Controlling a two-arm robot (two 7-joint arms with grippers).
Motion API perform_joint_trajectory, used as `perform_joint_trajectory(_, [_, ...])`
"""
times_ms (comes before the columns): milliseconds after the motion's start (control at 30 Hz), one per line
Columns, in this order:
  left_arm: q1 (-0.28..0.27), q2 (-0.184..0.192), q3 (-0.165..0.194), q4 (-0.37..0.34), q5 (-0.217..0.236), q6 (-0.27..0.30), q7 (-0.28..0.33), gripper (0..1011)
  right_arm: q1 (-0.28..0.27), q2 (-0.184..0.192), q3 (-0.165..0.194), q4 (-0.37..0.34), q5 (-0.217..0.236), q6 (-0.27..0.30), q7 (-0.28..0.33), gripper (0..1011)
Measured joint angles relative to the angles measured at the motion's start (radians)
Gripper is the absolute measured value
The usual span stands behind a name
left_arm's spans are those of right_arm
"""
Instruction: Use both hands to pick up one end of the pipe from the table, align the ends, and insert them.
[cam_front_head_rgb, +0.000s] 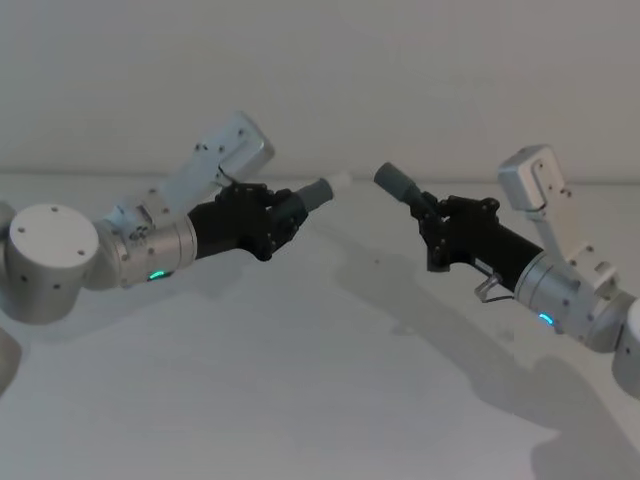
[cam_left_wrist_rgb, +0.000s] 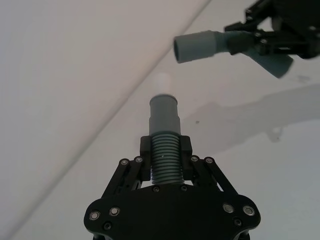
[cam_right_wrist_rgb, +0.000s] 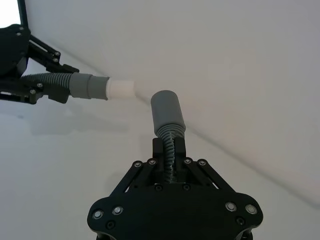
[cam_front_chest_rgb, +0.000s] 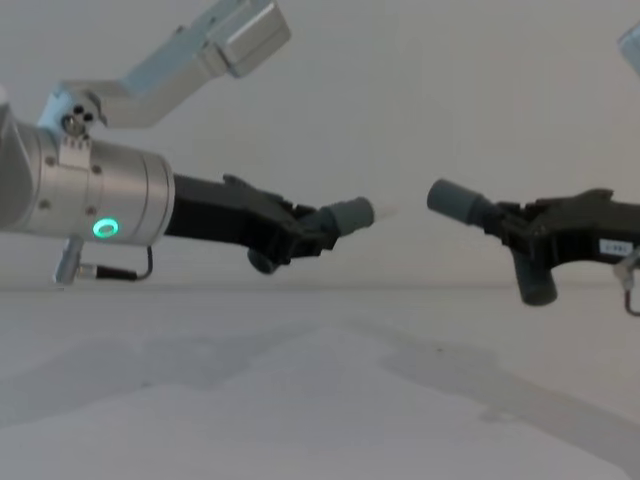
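While apart, pipes (cam_front_head_rgb: 318, 193) (cam_front_head_rgb: 398, 182) in end effectors (cam_front_head_rgb: 292, 208) (cam_front_head_rgb: 428, 210).

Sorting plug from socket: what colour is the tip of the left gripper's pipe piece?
White tip, on a grey collar; clearest in the right wrist view.

1. Extends the left arm (cam_front_head_rgb: 140, 245) in from the left, silver wrist angled up toward the centre, with a green ring light (cam_front_chest_rgb: 103, 228) glowing on it.
2. Clamps the left gripper (cam_front_head_rgb: 290, 212) on the ribbed section of the white-tipped pipe piece (cam_front_head_rgb: 318, 193), with black fingers (cam_left_wrist_rgb: 145, 147) pressed against both sides.
3. Extends the right arm (cam_front_head_rgb: 560, 290) in from the right, likewise angled up and inward.
4. Clamps the right gripper (cam_front_head_rgb: 430, 215) on the ribbed neck of the socket pipe piece (cam_front_head_rgb: 395, 180), fingers (cam_right_wrist_rgb: 158, 149) tight against it.
5. Holds both grippers aloft, pointed at each other across an open gap, not touching.
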Motion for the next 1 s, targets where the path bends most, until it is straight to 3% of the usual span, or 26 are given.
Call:
perform_joint_trajectory(167, [-0.054,0.025,0.031,0.022,0.018,-0.057,-0.069,314,0.014,0.027,0.0,0.014,-0.028,-0.086,0.024,106])
perform_joint_trajectory(433, [-0.118,0.055,0.068,0.07,0.037,-0.175,-0.168,314,0.029,0.07,0.003,0.03,-0.066,-0.166,0.054,106])
perform_joint_trajectory(700, [-0.165,0.085,0.102,0.122,0.054,-0.302,-0.241,314,0.037,0.119,0.006,0.047,-0.092,-0.218,0.092,104])
perform_joint_trajectory(1000, [-0.188,0.102,0.12,0.152,0.064,-0.377,-0.279,314,0.04,0.178,-0.004,0.062,-0.091,-0.257,0.171,104])
